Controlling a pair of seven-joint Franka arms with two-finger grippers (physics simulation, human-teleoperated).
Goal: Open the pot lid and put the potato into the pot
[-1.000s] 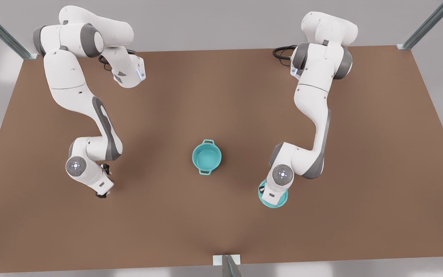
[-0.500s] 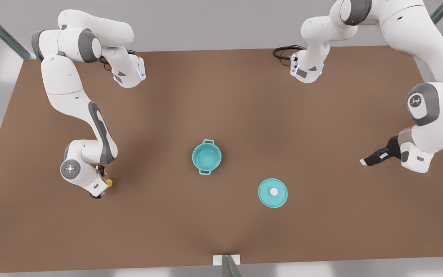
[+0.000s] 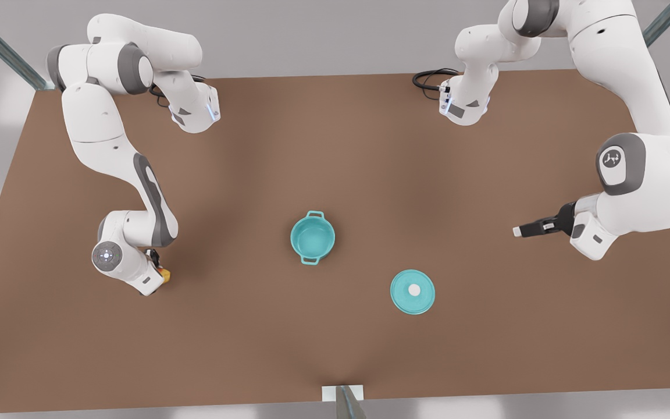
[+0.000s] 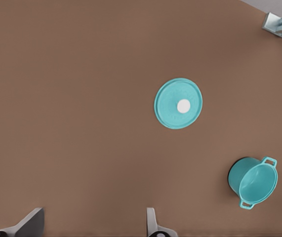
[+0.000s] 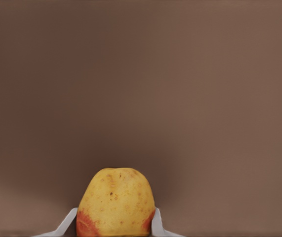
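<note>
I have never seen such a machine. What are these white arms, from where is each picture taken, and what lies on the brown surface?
These are two robot arms in a computer simulation, each ending in a two-finger gripper. The wide picture looks down on the brown table from above. The other two come from cameras on the arms' wrists.

On the table stand an open teal pot and, apart from it, its flat pot lid with a white knob.

The right gripper, at the front view's left, is shut on the potato, a yellow piece with reddish patches. The left gripper, at the front view's right, is open, holds nothing, and waits away from the lid.
</note>
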